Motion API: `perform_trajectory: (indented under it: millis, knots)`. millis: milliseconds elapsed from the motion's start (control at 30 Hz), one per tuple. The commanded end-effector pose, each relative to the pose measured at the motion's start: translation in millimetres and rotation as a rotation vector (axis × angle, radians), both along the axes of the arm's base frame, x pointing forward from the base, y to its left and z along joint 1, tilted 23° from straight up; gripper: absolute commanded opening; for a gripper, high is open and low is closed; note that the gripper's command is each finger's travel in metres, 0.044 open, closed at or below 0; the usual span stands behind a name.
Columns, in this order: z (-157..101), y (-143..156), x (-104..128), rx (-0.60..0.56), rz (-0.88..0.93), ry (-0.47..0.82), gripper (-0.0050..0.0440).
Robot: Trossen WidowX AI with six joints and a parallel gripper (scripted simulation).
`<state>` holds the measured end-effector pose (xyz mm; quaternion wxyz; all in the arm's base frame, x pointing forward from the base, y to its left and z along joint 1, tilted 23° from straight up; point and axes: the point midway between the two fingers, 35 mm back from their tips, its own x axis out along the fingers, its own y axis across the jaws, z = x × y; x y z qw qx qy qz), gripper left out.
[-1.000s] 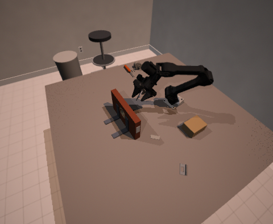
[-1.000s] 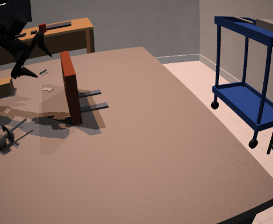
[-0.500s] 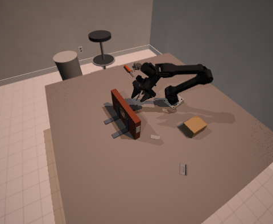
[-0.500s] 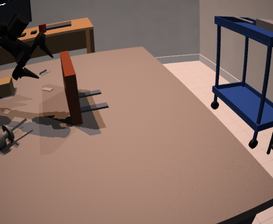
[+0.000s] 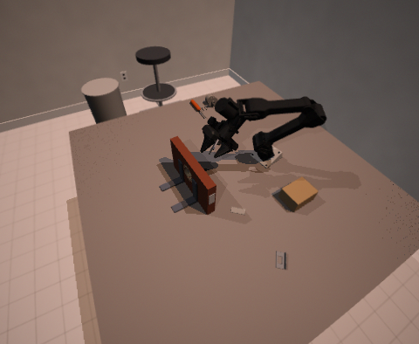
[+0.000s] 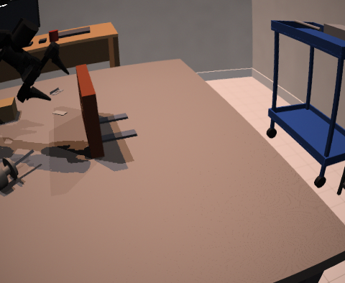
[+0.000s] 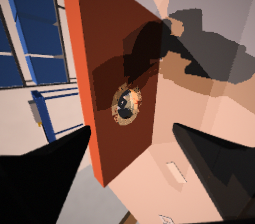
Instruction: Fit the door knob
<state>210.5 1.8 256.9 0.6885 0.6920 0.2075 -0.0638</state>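
The red-brown wooden door block (image 5: 194, 174) stands upright on two grey feet in the middle of the table; it also shows in the exterior view (image 6: 89, 110). Its latch socket (image 7: 127, 104) shows as a round hole in the face towards me in the wrist view. The grey door knob (image 6: 3, 174) lies on its side on the table near the arm's base, spindle pointing away from it; it shows small at the far table edge (image 5: 209, 101). My gripper (image 5: 211, 151) (image 6: 59, 86) is open and empty, held in the air in front of the block's face, fingers either side of the socket (image 7: 132, 127).
An orange screwdriver (image 5: 195, 106) lies beside the knob. A cardboard box (image 5: 299, 192), a small white plate (image 5: 238, 210) and a switch plate (image 5: 280, 259) lie on the table. A blue cart (image 6: 314, 87) stands off the table.
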Motion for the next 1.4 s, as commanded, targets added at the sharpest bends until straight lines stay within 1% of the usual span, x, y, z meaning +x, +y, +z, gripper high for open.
perform_trajectory:
  millis: [0, 1367]
  knots:
    - [-1.7, 0.2, 2.5, 0.005, -0.003, 0.004, 0.044]
    - [-9.1, 3.7, 18.6, 0.005, -0.003, 0.004, 0.044]
